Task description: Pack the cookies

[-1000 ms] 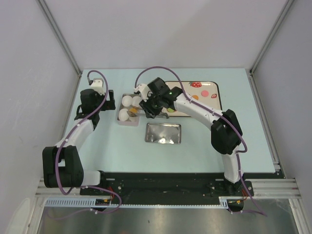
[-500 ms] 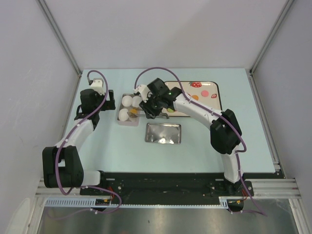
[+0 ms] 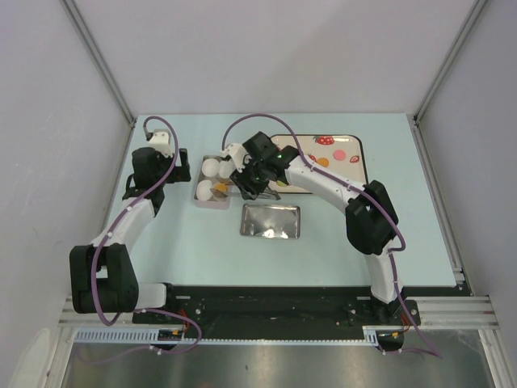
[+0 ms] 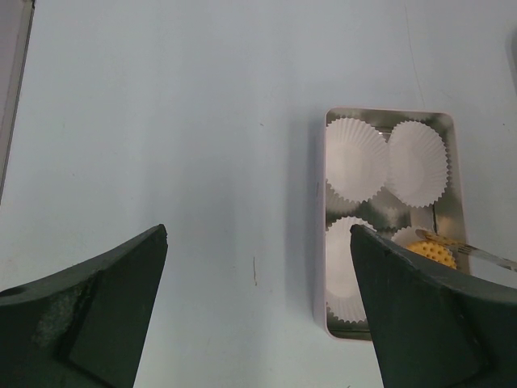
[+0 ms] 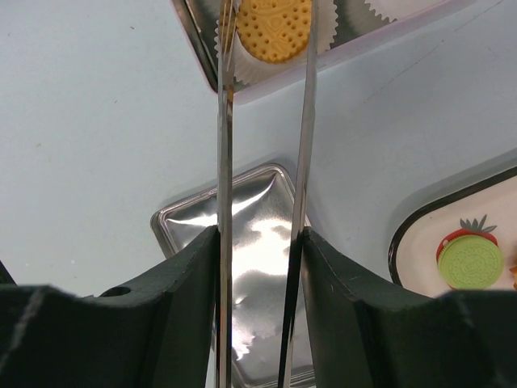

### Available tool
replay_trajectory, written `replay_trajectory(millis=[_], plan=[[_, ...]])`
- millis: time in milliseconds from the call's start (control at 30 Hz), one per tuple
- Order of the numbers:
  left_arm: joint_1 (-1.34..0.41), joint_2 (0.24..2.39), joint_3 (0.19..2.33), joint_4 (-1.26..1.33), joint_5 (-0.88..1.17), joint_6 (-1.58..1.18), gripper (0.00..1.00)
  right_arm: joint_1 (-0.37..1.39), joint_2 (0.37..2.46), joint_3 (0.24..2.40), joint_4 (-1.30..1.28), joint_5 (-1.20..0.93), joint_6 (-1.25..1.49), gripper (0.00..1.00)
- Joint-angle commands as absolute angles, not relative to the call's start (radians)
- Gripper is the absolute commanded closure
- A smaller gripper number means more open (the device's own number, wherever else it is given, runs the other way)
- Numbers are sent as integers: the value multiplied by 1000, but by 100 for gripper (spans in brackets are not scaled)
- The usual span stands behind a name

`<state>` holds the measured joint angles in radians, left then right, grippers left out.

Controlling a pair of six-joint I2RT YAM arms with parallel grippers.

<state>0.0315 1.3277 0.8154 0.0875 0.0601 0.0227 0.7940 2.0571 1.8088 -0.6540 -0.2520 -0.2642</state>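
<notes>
An orange-yellow cookie [image 5: 275, 28] sits between the two arms of metal tongs [image 5: 224, 121], over a white paper cup in the tin box [image 4: 319, 242]. It also shows in the left wrist view [image 4: 428, 252]. My right gripper [image 5: 258, 242] is shut on the tongs and hovers at the tin's right side [image 3: 246, 174]. The tin [image 3: 212, 182] holds several white paper cups [image 4: 355, 158]. My left gripper [image 4: 258, 315] is open and empty above the table, just left of the tin [image 3: 179, 166].
A shiny metal lid [image 3: 271, 221] lies in front of the tin, under my right gripper. A fruit-patterned tray [image 3: 347, 174] lies at the back right with a green round biscuit [image 5: 472, 260] on it.
My right gripper with the tongs has hardly moved. The left arm has not moved.
</notes>
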Motion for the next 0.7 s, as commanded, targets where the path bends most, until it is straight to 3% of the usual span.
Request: replay_trajectory(millis=[0, 233, 667], plan=[[40, 1292, 818, 109, 77, 6, 1, 799, 2060, 1853, -650, -262, -270, 52], [40, 1290, 818, 107, 78, 6, 1, 801, 2056, 1856, -650, -261, -268, 46], [40, 1289, 818, 106, 84, 6, 0, 799, 2007, 1861, -647, -252, -261, 46]])
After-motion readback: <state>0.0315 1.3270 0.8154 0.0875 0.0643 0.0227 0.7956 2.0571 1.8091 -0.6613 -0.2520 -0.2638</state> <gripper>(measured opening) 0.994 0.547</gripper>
